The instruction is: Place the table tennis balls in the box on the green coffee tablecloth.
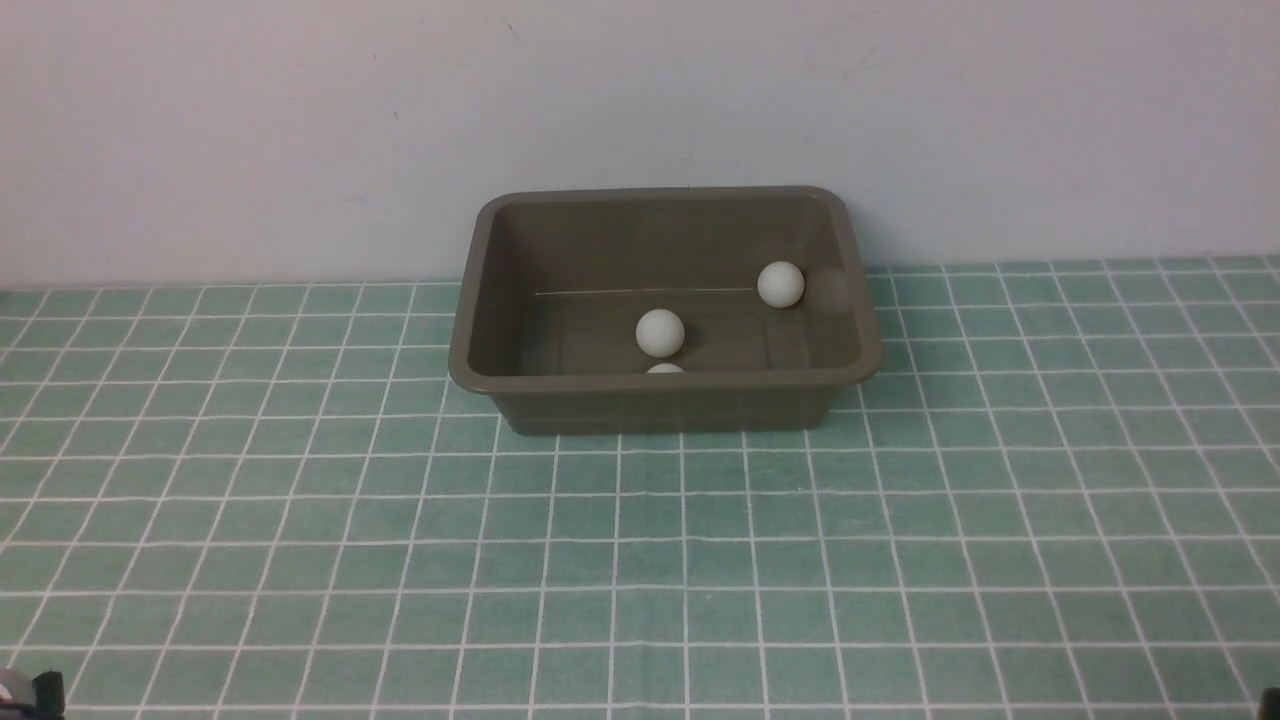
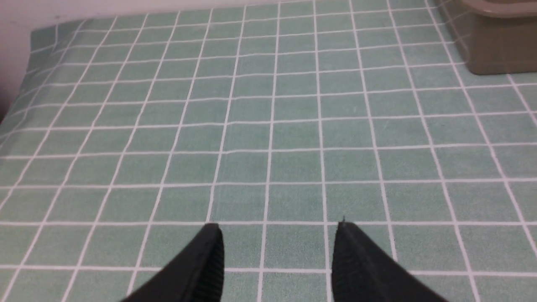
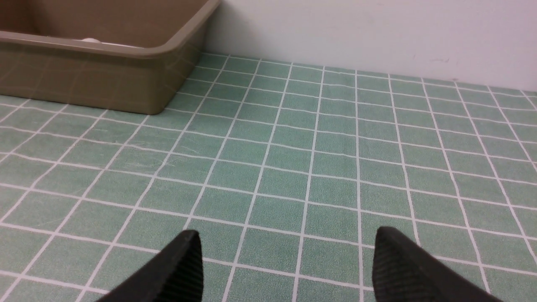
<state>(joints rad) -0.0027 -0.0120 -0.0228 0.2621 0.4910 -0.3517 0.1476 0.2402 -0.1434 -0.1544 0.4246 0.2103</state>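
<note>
Box: I see a rectangular olive-brown plastic tub (image 1: pixel 665 400) with rounded corners, flared rim, no lid
Balls: three small white matte balls in it, one mid-floor (image 1: pixel 660 332), one toward the right end (image 1: pixel 780 284), one (image 1: pixel 665 369) half hidden behind the near wall
Axis: long side runs left to right
Cloth: mint-green grid tablecloth (image 1: pixel 640 560) under the tub
Left claw (image 2: pixel 277 260): apart, empty, tub ahead and to its right
Right claw (image 3: pixel 285 268): apart, empty, tub ahead and to its left

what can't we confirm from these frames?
- Ball count: front view shows two balls in the box, plus a third mostly hidden behind the near wall; more could sit there.
- Pale patch on the box's right wall, front view: blurred, reflection or ball unclear.
- Right wrist view: only a white sliver above the box rim.
- Arms: cut off at the front view's bottom edge.
</note>
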